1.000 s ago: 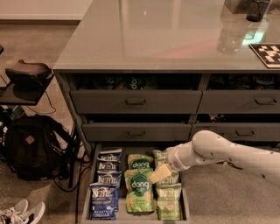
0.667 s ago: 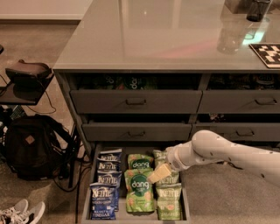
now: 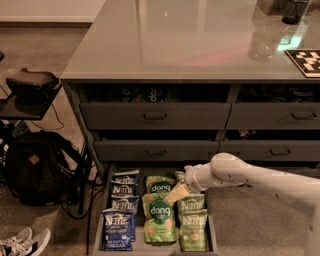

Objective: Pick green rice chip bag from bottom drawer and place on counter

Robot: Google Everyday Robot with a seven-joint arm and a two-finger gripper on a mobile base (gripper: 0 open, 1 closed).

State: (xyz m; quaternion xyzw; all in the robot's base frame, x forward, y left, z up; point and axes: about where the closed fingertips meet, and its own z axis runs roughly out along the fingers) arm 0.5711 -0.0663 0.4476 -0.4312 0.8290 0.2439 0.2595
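The bottom drawer [image 3: 101, 220] is pulled open below the cabinet. In its middle column lie two bright green rice chip bags with the "dang" logo, a front one [image 3: 160, 218] and one behind it [image 3: 160, 184]. Blue Kettle bags [image 3: 120, 215] fill the left column and olive-green Kettle bags [image 3: 192, 227] the right. My gripper [image 3: 176, 194] reaches in from the right on a white arm [image 3: 250, 180]. It hangs just over the right edge of the front dang bag. The grey counter [image 3: 180, 40] spans the top.
Shut grey drawers [image 3: 155, 116] with bar handles sit above the open one. A black backpack [image 3: 35, 167] and cables lie on the floor at left, with shoes [image 3: 20, 242] at the bottom left. A dark cup [image 3: 295, 11] and a checkered marker [image 3: 306, 61] are on the counter.
My gripper has shifted slightly left and down toward the front dang bag. The bags have not moved.
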